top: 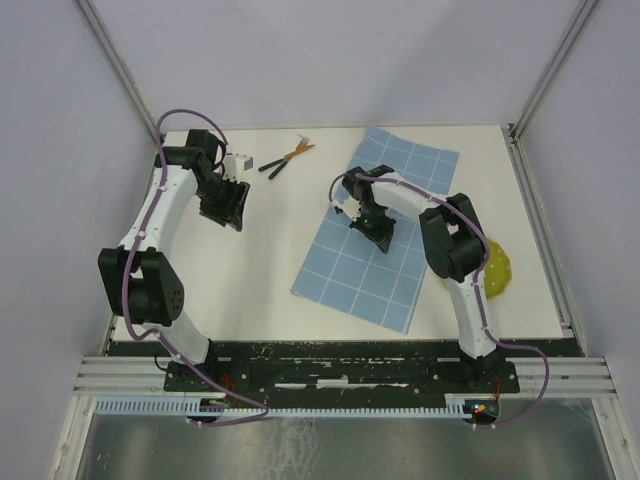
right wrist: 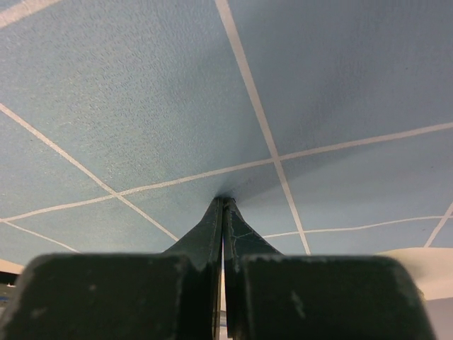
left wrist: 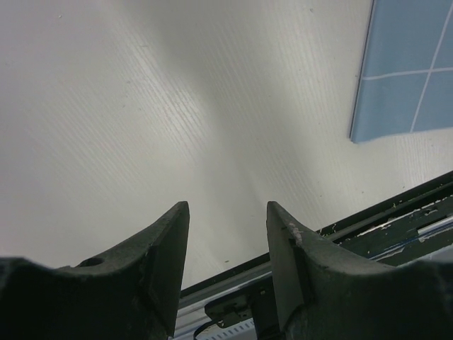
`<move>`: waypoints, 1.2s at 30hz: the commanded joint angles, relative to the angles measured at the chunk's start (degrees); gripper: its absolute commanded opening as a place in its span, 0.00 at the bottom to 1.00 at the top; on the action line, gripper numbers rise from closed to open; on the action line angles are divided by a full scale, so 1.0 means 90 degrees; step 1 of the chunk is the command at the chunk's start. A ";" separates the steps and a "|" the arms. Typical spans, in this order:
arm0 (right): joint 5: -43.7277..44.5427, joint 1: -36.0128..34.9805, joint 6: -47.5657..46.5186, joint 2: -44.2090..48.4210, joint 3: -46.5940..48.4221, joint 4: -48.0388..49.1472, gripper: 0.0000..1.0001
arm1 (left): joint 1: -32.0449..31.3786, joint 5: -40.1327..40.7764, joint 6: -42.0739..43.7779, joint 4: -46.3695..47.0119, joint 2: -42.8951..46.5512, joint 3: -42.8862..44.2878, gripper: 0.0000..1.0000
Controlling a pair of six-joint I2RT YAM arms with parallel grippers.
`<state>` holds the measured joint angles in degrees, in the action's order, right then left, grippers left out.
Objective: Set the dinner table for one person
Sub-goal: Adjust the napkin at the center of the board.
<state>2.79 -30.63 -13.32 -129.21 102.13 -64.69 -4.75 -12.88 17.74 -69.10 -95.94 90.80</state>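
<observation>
Blue, white-gridded cloth sits askew on the off-white matte surface, so we should press our closed right claw firmly and slide slowly toward the near edge, left claw half open.

The off-white, matte dinner table lies flat and rectangular.

The cloth is light blue, white-gridded; the dinner table off-white.
</observation>
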 commanded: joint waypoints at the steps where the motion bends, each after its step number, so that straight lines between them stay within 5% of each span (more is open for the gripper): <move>1: -0.0367 -0.0190 0.0102 0.0175 -0.0381 -0.0089 0.02 | -0.0013 -0.0365 0.0244 0.0014 0.0150 0.0164 0.55; 11: -0.0468 -0.0342 0.0084 0.0687 -0.0744 -0.0190 0.02 | -0.0011 -0.0319 0.0157 0.0097 0.0315 0.0271 0.54; 20: 0.0134 -0.0324 0.0111 0.2030 -0.1096 0.0954 0.02 | -0.0042 0.0126 0.0287 0.0325 0.0696 0.0132 0.54; 26: 0.0759 -0.0042 0.0136 0.1131 0.0558 0.1345 0.02 | -0.0257 0.0709 0.0194 0.0702 0.0669 0.0187 0.54; 33: 0.0716 0.0481 0.0291 -0.1060 0.4138 0.0734 0.02 | -0.0304 0.1162 0.0111 0.0787 0.0743 0.0001 0.54; 36: 0.0608 0.0503 0.0128 -0.1250 0.4364 0.0773 0.02 | -0.0307 0.1303 0.0116 0.0810 0.0899 -0.0186 0.54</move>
<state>8.69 -27.00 -12.12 -138.63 136.86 -55.31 -7.53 -4.32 18.28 -63.83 -91.09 90.54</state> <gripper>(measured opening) 0.020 0.539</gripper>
